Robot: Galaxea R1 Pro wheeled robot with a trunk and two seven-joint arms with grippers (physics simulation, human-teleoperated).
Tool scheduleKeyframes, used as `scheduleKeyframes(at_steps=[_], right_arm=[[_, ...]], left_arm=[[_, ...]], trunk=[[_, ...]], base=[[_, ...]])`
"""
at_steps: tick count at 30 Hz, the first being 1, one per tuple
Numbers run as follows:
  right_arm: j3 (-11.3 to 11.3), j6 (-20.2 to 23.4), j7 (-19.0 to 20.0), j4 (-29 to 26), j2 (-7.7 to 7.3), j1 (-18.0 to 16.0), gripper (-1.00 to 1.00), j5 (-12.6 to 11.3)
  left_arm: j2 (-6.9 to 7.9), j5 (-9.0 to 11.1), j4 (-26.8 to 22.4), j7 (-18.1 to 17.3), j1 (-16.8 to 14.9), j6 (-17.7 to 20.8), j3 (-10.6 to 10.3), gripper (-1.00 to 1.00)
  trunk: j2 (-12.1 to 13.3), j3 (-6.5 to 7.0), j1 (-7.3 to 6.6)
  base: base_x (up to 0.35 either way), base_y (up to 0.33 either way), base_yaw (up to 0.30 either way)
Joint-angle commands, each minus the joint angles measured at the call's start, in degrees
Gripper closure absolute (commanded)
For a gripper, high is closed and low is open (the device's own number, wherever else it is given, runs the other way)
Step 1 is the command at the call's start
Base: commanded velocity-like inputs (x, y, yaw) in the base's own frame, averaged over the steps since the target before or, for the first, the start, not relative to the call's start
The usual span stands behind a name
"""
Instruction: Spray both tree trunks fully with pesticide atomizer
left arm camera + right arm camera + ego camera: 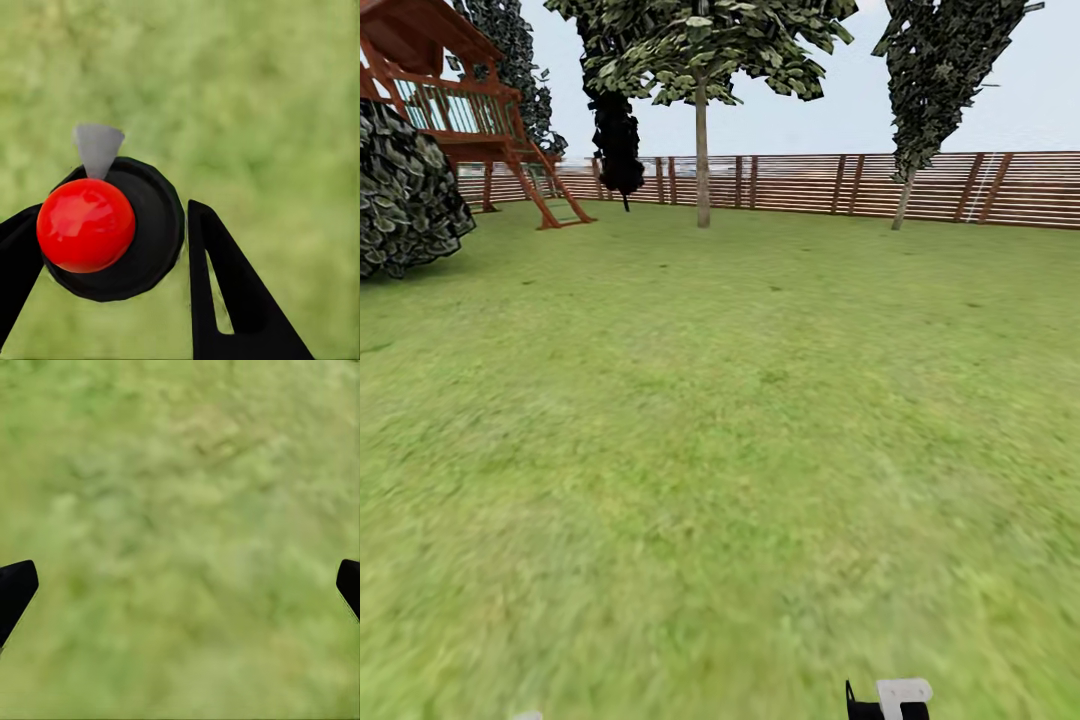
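In the left wrist view, my left gripper (pixel 112 211) is shut on the pesticide atomizer (pixel 146 225). From this angle it looks like a dark round body with a red ball on top and a pale grey nozzle, hanging over blurry grass. My right gripper (pixel 180 577) is open above bare lawn, its black fingers (pixel 15 589) far apart; a bit of it shows at the head view's bottom edge (pixel 890 700). Far across the lawn, near the fence, stands a tree with a straight bare grey-brown trunk (pixel 702 160).
A brown slatted fence (pixel 810 185) closes the far side. At the back left are a red-brown wooden playset (pixel 480 120) and a dark shrub (pixel 405 190). A thin-trunked dark conifer (pixel 905 195) leans at the right. Wide grass (pixel 720 450) lies between me and them.
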Motion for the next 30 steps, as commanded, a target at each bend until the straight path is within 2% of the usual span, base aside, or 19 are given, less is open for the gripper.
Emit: scheduleKeyframes(at_steps=[1,30], right_arm=[[-0.37,-0.14,-0.28,0.07,0.0,-0.04,-1.0,0.61],[-0.37,-0.14,-0.28,0.07,0.0,-0.03,-1.0,0.61]], left_arm=[[0.02,0.31,-0.01,0.21,-0.02,-0.16,-0.48,1.0],[0.02,0.31,-0.01,0.21,-0.02,-0.16,-0.48,1.0]], trunk=[[-0.02,-0.05,0.03],[-0.02,-0.05,0.03]], base=[[0.339,0.0,0.0],[0.339,0.0,0.0]])
